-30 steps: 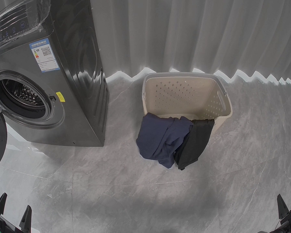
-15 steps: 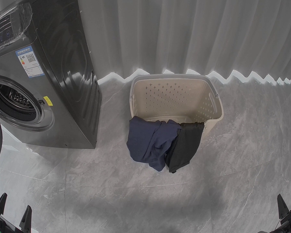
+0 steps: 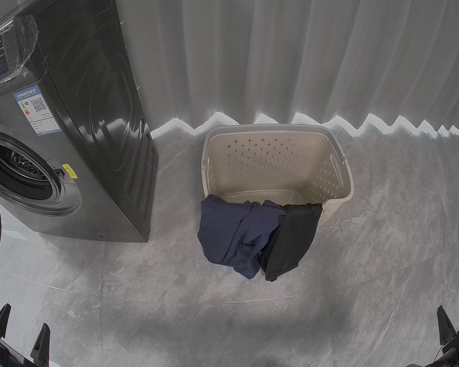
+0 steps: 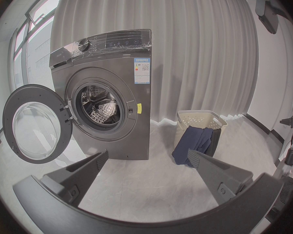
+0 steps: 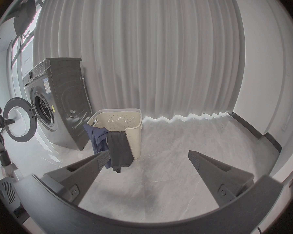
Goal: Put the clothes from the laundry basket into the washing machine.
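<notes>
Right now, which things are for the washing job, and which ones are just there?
For the job: laundry basket; navy garment and black garment, both hanging over its front rim; washing machine with its door open; left gripper and right gripper, both open and empty.

Just there: grey curtain; grey floor.
</notes>
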{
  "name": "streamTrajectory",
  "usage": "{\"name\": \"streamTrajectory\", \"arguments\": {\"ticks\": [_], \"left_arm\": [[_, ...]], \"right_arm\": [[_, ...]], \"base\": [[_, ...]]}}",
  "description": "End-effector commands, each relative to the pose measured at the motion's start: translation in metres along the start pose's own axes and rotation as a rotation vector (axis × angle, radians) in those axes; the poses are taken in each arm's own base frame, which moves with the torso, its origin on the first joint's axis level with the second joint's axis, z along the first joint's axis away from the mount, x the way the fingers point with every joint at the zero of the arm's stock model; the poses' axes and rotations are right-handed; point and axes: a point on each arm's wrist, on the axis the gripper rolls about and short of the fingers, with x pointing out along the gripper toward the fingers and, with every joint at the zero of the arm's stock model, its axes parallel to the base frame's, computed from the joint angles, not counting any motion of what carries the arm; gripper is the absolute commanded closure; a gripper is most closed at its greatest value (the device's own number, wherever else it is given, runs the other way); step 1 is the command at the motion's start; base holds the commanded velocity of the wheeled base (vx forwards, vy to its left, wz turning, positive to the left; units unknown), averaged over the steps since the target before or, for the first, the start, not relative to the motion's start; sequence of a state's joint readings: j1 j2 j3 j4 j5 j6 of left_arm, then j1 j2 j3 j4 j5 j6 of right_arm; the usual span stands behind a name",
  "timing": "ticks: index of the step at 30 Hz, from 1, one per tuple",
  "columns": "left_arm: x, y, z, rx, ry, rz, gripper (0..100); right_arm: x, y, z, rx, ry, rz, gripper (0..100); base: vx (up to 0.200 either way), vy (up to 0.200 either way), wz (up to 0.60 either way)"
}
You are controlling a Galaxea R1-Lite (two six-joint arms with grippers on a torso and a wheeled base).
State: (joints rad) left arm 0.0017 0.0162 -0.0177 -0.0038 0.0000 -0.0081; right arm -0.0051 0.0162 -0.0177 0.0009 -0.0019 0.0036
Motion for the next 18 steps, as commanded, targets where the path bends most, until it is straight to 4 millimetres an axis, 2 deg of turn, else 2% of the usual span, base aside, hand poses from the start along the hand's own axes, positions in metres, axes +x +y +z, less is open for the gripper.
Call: {"name": "streamTrajectory", "arguments": {"ticks": [1, 5, 6, 7, 8, 9, 10, 11, 12, 14, 18], "left_arm": [[0.000, 0.000, -0.005, -0.003, 0.005, 0.000, 0], [0.000, 0.000, -0.005, -0.007, 0.005, 0.000, 0], [0.000, 0.000, -0.005, -0.007, 0.005, 0.000, 0], [0.000, 0.000, -0.005, -0.007, 0.005, 0.000, 0], [0.000, 0.000, -0.005, -0.007, 0.005, -0.002, 0], [0.000, 0.000, -0.005, -0.007, 0.005, 0.000, 0], [0.000, 0.000, -0.005, -0.006, 0.005, -0.002, 0], [0.000, 0.000, -0.005, -0.006, 0.005, -0.002, 0], [0.000, 0.000, -0.005, -0.006, 0.005, -0.002, 0], [0.000, 0.000, -0.005, -0.006, 0.005, -0.002, 0], [0.000, 0.000, -0.005, -0.006, 0.005, -0.002, 0]], "right_arm": [[0.000, 0.000, -0.005, 0.006, 0.002, -0.001, 0], [0.000, 0.000, -0.004, 0.006, -0.006, -0.010, 0], [0.000, 0.000, -0.004, 0.006, -0.006, -0.010, 0], [-0.004, 0.000, 0.013, 0.000, -0.088, -0.008, 0], [-0.007, 0.000, 0.021, 0.002, -0.119, -0.006, 0], [-0.015, 0.000, 0.042, 0.002, -0.185, 0.000, 0], [-0.016, 0.000, 0.048, 0.002, -0.183, 0.002, 0], [-0.012, 0.000, 0.057, 0.000, -0.130, 0.011, 0], [-0.011, 0.000, 0.058, 0.000, -0.117, 0.012, 0], [0.003, 0.001, 0.058, 0.000, 0.009, 0.073, 0], [0.033, 0.004, 0.065, 0.038, 0.204, 0.180, 0]], "base": [[0.000, -0.200, 0.00], [0.000, -0.200, 0.00], [0.000, 0.000, 0.00], [0.000, 0.000, 0.00], [0.000, 0.000, 0.00], [0.000, 0.000, 0.00], [0.000, 0.000, 0.00], [0.000, 0.000, 0.00], [0.000, 0.000, 0.00], [0.000, 0.000, 0.00], [0.200, 0.000, 0.00]]}}
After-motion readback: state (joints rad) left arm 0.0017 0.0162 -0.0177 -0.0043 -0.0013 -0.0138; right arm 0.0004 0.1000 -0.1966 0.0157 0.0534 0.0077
